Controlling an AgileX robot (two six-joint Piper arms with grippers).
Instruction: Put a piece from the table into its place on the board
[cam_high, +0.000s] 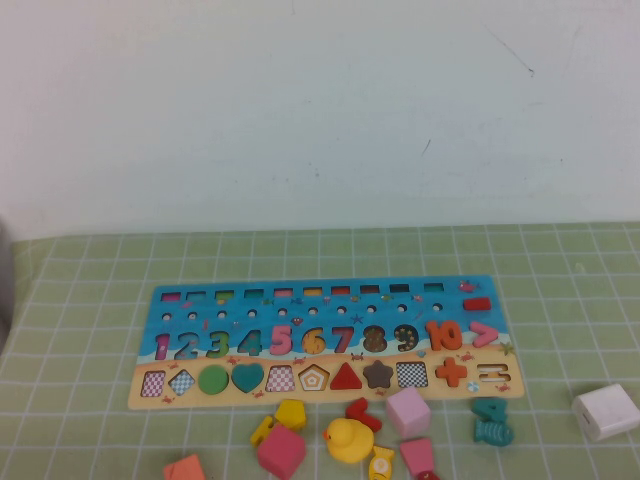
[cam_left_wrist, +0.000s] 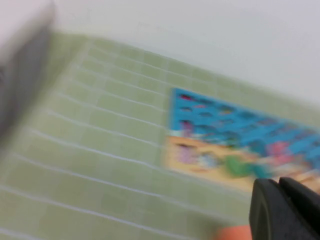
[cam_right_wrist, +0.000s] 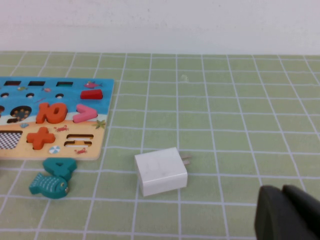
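Note:
The board (cam_high: 150, 395) lies flat across the middle of the table (cam_high: 80, 300), blue above and tan below. Its "6" spot (cam_high: 313, 340) looks orange-yellow. A small flat yellow piece with a hole (cam_high: 382, 463), probably the "6", lies by the front edge, right of the yellow duck (cam_high: 345, 438). Neither arm shows in the high view. My left gripper (cam_left_wrist: 280, 187) is shut and empty, over the mat near the board's left end (cam_left_wrist: 200, 155); that view is blurred. My right gripper (cam_right_wrist: 282, 192) is shut and empty, right of the board's right end (cam_right_wrist: 95, 145).
Loose pieces lie in front of the board: a chunky yellow block (cam_high: 290, 412), pink blocks (cam_high: 281, 452) (cam_high: 408, 410), a red piece (cam_high: 362, 412), an orange block (cam_high: 185, 468), and a teal "4" and fish (cam_high: 492, 420). A white charger (cam_high: 606, 410) (cam_right_wrist: 161, 171) lies at the right.

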